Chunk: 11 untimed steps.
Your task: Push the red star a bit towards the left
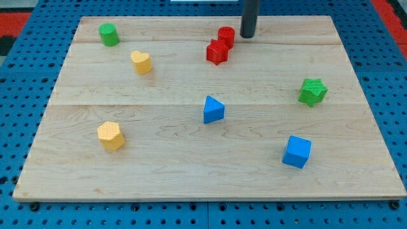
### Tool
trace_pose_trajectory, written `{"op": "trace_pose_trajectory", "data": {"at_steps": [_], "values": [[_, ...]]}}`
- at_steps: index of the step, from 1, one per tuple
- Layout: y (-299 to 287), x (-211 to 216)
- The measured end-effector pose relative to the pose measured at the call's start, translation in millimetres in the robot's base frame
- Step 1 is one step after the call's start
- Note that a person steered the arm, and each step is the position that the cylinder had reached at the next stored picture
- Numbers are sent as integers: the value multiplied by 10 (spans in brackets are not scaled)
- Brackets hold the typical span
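The red star (217,51) lay near the top of the surface (159,172), a little right of centre, touching or almost touching a red cylinder (226,35) just above and to its right. My tip (247,35) stood just right of that cylinder, apart from it by a thin gap, and up and to the right of the star, with no contact on either block that I could see. The end effector was a bare rod, so it had no jaws to be apart or together and it held nothing. I judged the step in hand to be the approach, with the push not yet begun. The cylinder sat between the tip and the star's upper side, so a straight leftward sweep from there would likely have hit the cylinder first. The next move called for dropping toward the view's bottom to the star's right flank, then a short leftward push, kept brief because only a small shift was asked. The star looked squat with no clear long axis, and which way its arms pointed I could not tell.
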<state>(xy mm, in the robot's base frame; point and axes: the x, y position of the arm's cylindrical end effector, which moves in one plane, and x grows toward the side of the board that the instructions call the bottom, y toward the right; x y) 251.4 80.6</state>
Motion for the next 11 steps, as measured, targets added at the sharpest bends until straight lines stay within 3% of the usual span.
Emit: {"op": "trace_pose_trajectory", "data": {"at_steps": [3, 4, 5, 7, 8, 11], "values": [[-412, 0], [-52, 50], [109, 505], [109, 520], [-235, 488], [-480, 453]]}}
